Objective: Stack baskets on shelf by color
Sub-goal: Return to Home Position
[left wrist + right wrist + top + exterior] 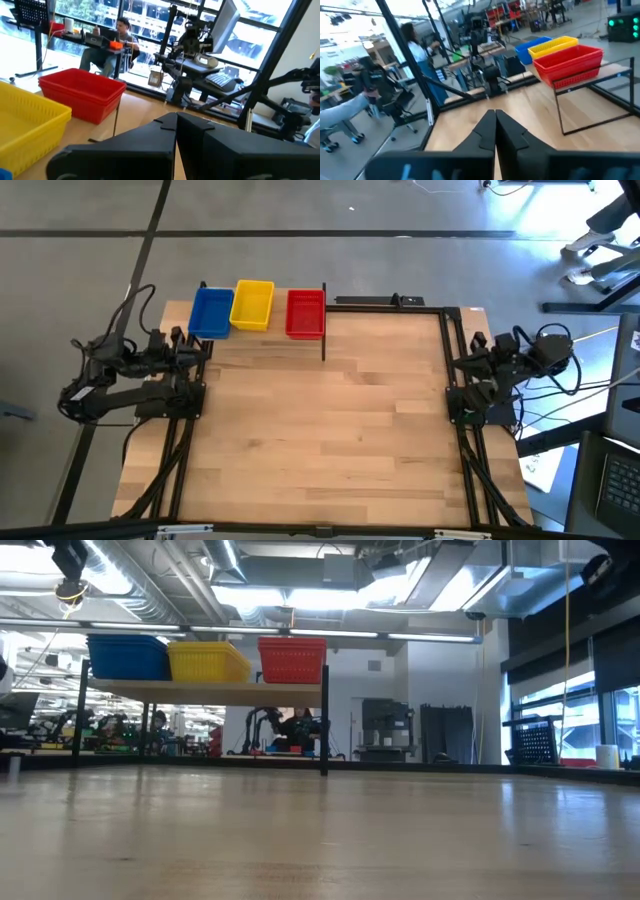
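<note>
Overhead, the blue baskets (211,313), yellow baskets (252,305) and red baskets (305,314) sit on the far-left shelf (279,320), with the left gripper (198,350) just beside it. At table level the piles look light, so a careless arm swing jarring the shelf could topple them. Wrist views show the left gripper and right gripper (495,112) clenched and empty.

Shelf (200,693): we find it along the table's (330,430) far edge, leftward.
On it: left stack (210,313), middle stack (252,305), right stack (305,314) of baskets, side by side.
Arms: left arm (130,385) and right arm (490,380) flank the table.
</note>
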`<action>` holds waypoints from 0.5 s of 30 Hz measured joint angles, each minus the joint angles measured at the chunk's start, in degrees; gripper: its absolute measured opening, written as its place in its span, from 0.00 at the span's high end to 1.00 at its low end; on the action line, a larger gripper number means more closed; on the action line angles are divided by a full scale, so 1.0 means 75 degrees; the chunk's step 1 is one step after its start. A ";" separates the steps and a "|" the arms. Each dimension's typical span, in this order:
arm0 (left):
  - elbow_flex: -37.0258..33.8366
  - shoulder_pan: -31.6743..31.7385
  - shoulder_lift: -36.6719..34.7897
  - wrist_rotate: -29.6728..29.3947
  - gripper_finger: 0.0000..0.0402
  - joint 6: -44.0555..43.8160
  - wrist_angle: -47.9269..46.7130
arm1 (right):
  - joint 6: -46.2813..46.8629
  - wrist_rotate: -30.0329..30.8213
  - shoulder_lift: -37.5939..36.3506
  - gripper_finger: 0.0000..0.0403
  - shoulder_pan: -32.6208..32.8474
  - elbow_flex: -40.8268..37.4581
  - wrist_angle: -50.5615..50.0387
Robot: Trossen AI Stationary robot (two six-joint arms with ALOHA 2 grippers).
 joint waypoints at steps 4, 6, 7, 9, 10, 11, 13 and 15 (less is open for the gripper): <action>-0.0200 0.0000 0.0000 -0.0001 1.00 -0.0022 0.0349 | -0.0420 -0.0198 0.0039 1.00 0.0005 0.0091 -0.0188; -0.0345 0.0001 -0.0001 0.0005 1.00 0.0032 0.0786 | -0.0564 -0.0215 0.0023 1.00 0.0006 0.0081 -0.0027; -0.0461 0.0003 -0.0006 0.0026 1.00 0.0028 0.0932 | -0.0649 -0.0215 0.0026 1.00 0.0003 0.0057 -0.0035; -0.0771 0.0003 0.0000 0.0044 1.00 -0.0006 0.1199 | -0.0707 -0.0218 0.0041 1.00 -0.0006 -0.0033 0.0235; -0.0954 0.0000 0.0000 0.0053 1.00 -0.0003 0.1460 | -0.0808 -0.0217 0.0035 1.00 -0.0006 -0.0104 0.0425; -0.1161 0.0001 0.0000 0.0050 1.00 -0.0003 0.1768 | -0.0937 -0.0221 0.0027 1.00 -0.0006 -0.0199 0.0528; -0.1619 0.0003 -0.0001 0.0052 1.00 -0.0003 0.2364 | -0.1217 -0.0245 0.0030 1.00 -0.0006 -0.0438 0.0833; -0.2084 0.0001 0.0001 0.0071 1.00 -0.0009 0.2855 | -0.1472 -0.0251 0.0029 1.00 -0.0006 -0.0742 0.1409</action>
